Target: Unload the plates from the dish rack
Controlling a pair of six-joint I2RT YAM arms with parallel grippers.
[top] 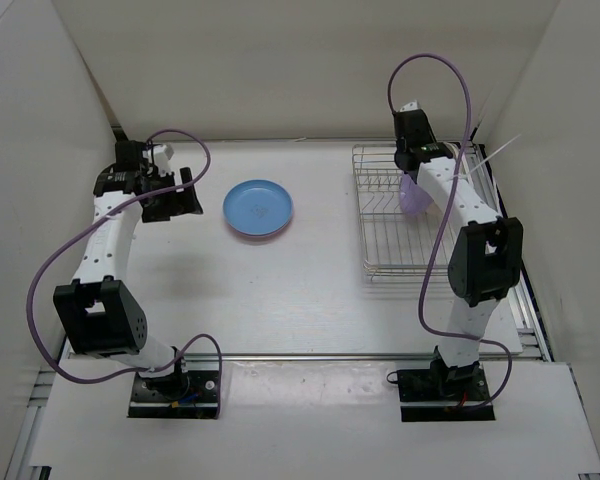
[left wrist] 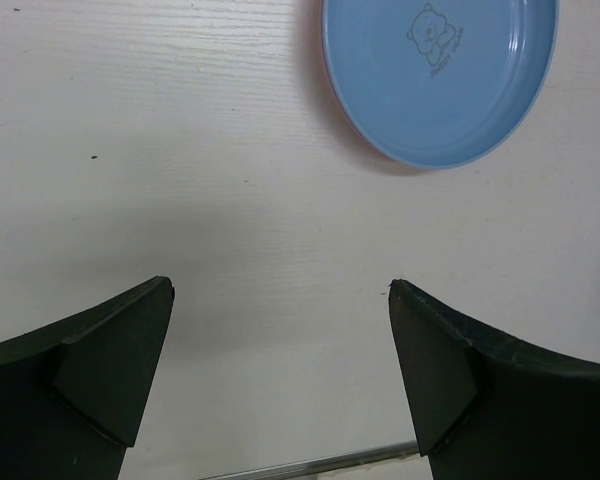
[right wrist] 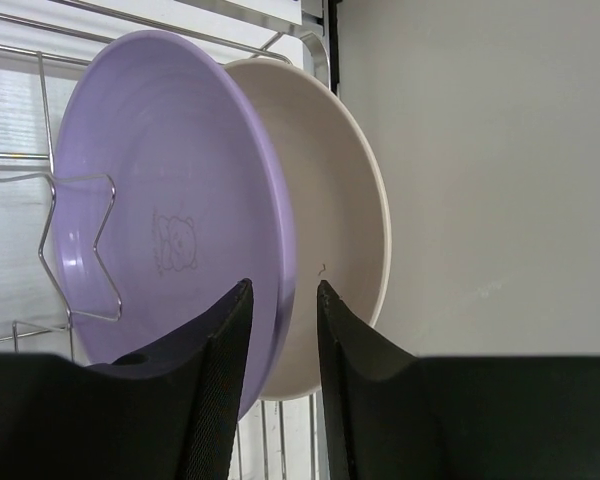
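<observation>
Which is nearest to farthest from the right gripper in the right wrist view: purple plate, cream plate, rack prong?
1. purple plate: its rim sits between the fingers of the right gripper.
2. cream plate: right behind the purple one, on the right.
3. rack prong: left, across the purple plate's face.

A white wood-grain desk sits inside plain white walls, with a metal strip running across its near edge, a white board lying in front of that, and a purple cable looping at the left.
</observation>
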